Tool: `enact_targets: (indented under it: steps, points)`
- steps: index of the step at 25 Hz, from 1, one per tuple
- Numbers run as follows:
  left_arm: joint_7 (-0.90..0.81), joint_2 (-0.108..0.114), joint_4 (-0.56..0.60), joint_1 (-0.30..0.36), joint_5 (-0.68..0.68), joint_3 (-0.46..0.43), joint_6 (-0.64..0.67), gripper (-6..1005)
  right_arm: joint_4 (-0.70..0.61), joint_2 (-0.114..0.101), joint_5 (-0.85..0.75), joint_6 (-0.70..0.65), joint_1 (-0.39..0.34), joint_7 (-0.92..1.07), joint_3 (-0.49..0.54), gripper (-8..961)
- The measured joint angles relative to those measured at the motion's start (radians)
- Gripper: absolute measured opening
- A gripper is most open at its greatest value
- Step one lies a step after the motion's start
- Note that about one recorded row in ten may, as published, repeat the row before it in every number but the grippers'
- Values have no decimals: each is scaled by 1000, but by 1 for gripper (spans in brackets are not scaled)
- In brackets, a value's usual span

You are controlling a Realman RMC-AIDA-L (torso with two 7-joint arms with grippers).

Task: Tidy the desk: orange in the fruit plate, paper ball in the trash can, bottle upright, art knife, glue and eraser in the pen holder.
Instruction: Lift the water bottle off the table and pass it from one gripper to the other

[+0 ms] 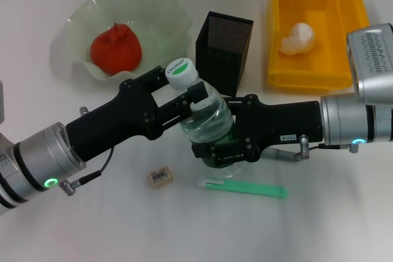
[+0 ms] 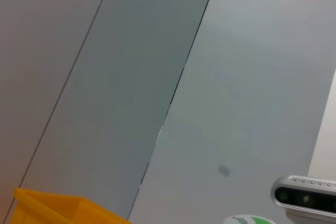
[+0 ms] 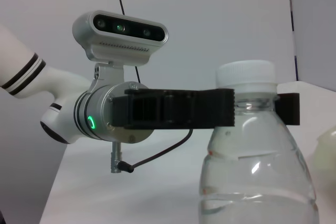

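Item: bottle (image 1: 206, 118), clear plastic, white-and-green cap, held in the air above the middle of the white worktop (image 1: 92, 225), in front of the pen holder (image 1: 224, 50). Orientation: long axis vertical or nearly so, cap uppermost; in the head view it appears to lean slightly toward the robot's left. Left tool (image 1: 187, 99): reaches in from the robot's left, fingers part open around the neck just under the cap; the right wrist view shows them level across the neck. Right tool (image 1: 222, 151): comes from the robot's right, lower down, jaws closed on the labelled base. Both tools are at the bottle, one high, one low, from opposite sides; neither is nearer. Judgement: bottle step nearly done; release turns on the left tool closing firmly on the neck. Other stock: orange (image 1: 116, 47) in fruit plate (image 1: 80, 19); paper ball (image 1: 298, 38) in trash can (image 1: 279, 78); eraser (image 1: 159, 177) and a green stick-shaped item (image 1: 245, 187) lying flat on the worktop, lengthwise left to right, just in front of the bottle.
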Motion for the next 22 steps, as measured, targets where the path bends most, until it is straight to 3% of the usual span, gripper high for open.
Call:
enact_targets:
  steps: [3,12,22]
  points:
    - [0,0,0,0,1,2,0,668,5,0,1,-1,0,-6,0,765]
    - [0,0,-11,-2,3,4,2,519,35,0,21,-3,4,-34,-2,763]
    - [-3,0,-11,6,-1,-3,10,500,37,0,22,-4,-2,-37,-2,764]
